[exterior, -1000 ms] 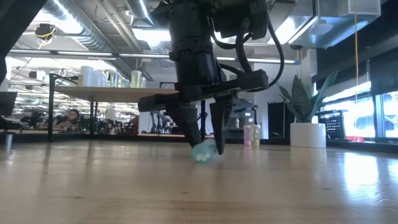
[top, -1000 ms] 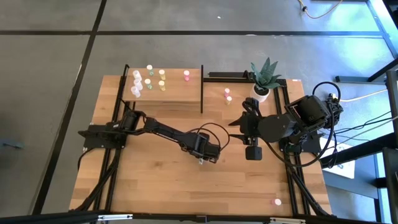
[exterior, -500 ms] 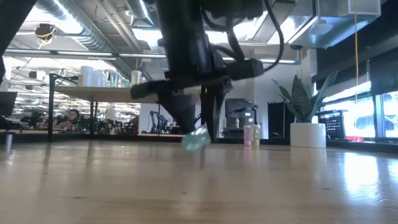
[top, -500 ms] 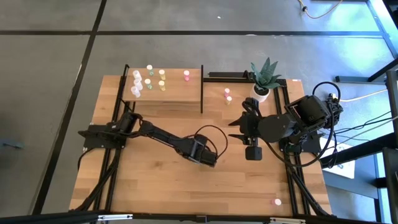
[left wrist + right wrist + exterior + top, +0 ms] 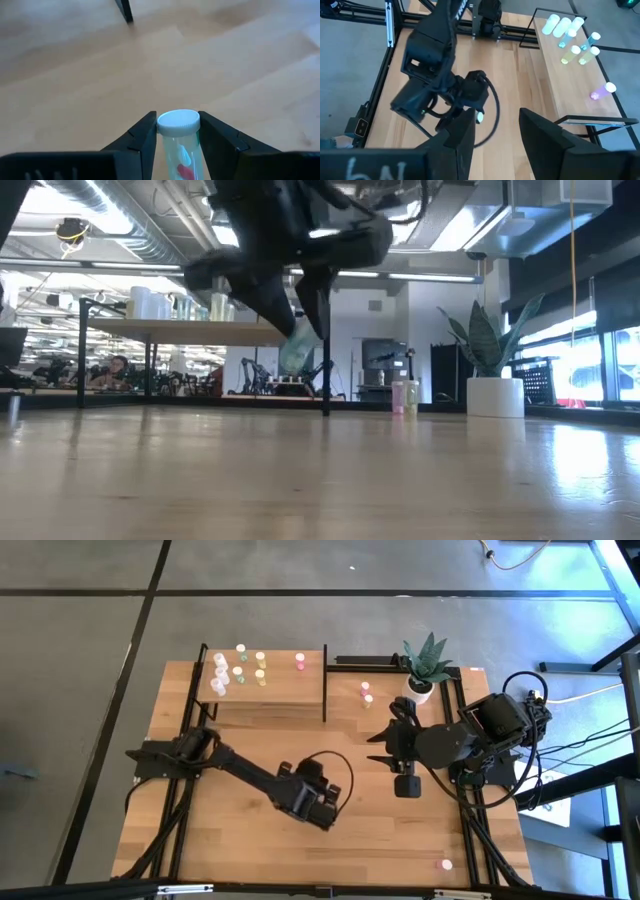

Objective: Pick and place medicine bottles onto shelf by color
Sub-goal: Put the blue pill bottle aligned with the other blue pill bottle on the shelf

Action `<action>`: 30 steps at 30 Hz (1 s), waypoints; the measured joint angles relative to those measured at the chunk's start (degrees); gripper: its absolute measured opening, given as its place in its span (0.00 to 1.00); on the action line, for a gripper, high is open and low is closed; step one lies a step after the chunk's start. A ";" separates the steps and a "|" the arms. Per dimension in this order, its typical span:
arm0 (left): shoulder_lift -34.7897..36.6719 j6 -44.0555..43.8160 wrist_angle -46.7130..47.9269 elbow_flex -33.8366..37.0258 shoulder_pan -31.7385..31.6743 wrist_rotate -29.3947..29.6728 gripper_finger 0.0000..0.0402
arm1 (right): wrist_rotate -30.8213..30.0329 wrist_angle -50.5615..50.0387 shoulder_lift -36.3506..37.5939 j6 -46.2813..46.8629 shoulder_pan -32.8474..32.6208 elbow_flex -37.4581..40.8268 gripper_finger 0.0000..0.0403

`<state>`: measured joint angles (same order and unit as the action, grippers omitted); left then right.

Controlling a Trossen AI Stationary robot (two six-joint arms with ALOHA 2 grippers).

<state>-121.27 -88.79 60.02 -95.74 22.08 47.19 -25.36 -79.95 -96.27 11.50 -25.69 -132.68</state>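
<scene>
My left gripper (image 5: pixel 318 808) hangs over the middle of the table toward its near side, shut on a small clear medicine bottle (image 5: pixel 179 145) with a white cap. In the low view the bottle (image 5: pixel 297 346) is well above the tabletop. The light-wood shelf (image 5: pixel 290 690) stands at the far left and carries several bottles (image 5: pixel 240 668). Two more bottles (image 5: pixel 366 693) stand on the table to the right of the shelf. A pink one (image 5: pixel 446 864) is at the near right corner. My right gripper (image 5: pixel 405 785) waits open, raised at the right. My left gripper pinches the bottle's clear body just under the white cap (image 5: pixel 178 122), one finger (image 5: pixel 143 140) on each side. The cap end pokes out past the fingertips. The fingers slant downward, and the bottle hangs tilted, lifted clear of the table.
A white plant pot (image 5: pixel 421 685) stands at the far right, beside the black frame posts. A thin black upright post (image 5: pixel 324 690) marks the shelf's right end. Bare wooden tabletop (image 5: pixel 250 850) stretches along the near side.
My left gripper has risen and shifted slightly left, tipping and turning as it went. It has kept its hold on the bottle, which was low at the tabletop and now hangs clear above it.
</scene>
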 joint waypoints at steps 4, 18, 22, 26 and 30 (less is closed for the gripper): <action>0.00 -2.81 2.26 0.12 0.94 5.44 0.32 | 0.02 0.07 0.00 0.01 0.01 0.00 0.38; 0.04 -8.08 -5.67 11.04 3.91 24.35 0.32 | 0.00 0.07 0.00 0.01 0.00 0.00 0.38; 0.04 -8.21 -14.59 16.82 4.94 30.60 0.32 | 0.00 0.07 0.00 0.01 0.01 0.00 0.38; 0.04 -7.18 -23.30 22.41 5.93 36.11 0.32 | 0.00 0.07 0.00 0.01 0.01 0.00 0.38; 0.04 -0.97 -29.77 26.18 6.69 36.75 0.32 | 0.01 0.05 0.00 0.01 0.00 0.00 0.38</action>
<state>-121.23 -89.76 30.25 -69.56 28.77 83.94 -25.36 -79.90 -96.27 11.51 -25.69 -132.68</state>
